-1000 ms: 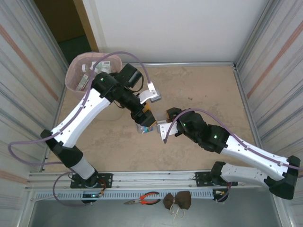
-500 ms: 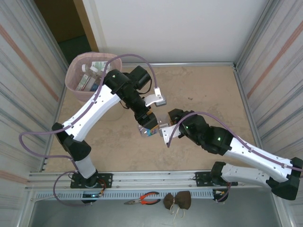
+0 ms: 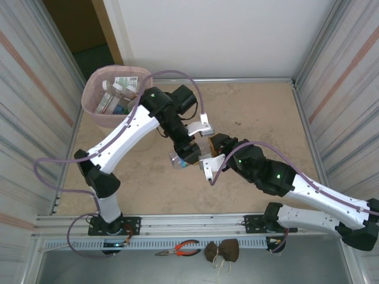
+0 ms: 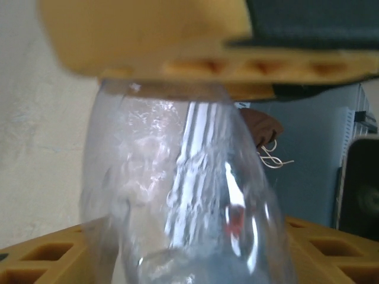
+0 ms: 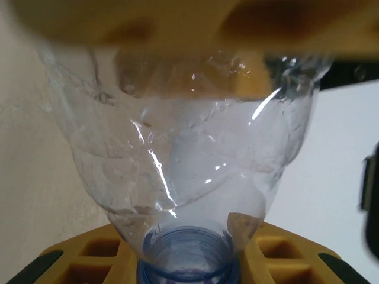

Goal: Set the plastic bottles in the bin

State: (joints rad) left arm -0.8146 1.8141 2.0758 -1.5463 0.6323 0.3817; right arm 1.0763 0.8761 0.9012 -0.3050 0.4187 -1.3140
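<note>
**Ana:** Where was the bottle they were handling?

**Ben:** The clear bottle (image 3: 179, 161) hung above the middle of the tabletop (image 3: 266, 112), between the two tools, which met nose to nose there.

**Ana:** Which one held it?

**Ben:** The right tool (image 3: 202, 157) was clamped on it. In the right wrist view its yellow fingers (image 5: 148, 18) pressed the crumpled wall from above and below. The bottle's blue end (image 5: 186, 263) sat low in the frame, by the lower finger.

**Ana:** And the left tool?

**Ben:** The left tool (image 3: 187, 152) had one finger on either side of the same bottle. In the left wrist view the upper finger (image 4: 148, 35) lay against the plastic. Whether the pair really gripped it could not be told.

**Ana:** Was there any brand or writing on it?

**Ben:** Nothing could be read. Both wrist views showed glinting clear plastic. A small red spot (image 4: 235, 216) seen through the wall could not be made out.

**Ana:** Where was the bin?

**Ben:** The pale pink bin (image 3: 93, 117) stood at the far left corner of the tabletop, well apart from the tools. Several bottles (image 3: 115, 92) lay inside it, with white caps and pale green and white labels. Their print was too small to read.

**Ana:** Was anything else about?

**Ben:** Red-handled pliers (image 3: 180, 248) and a brown lump (image 3: 222, 251) lay side by side on the grey ledge in front of the arm bases.
</note>
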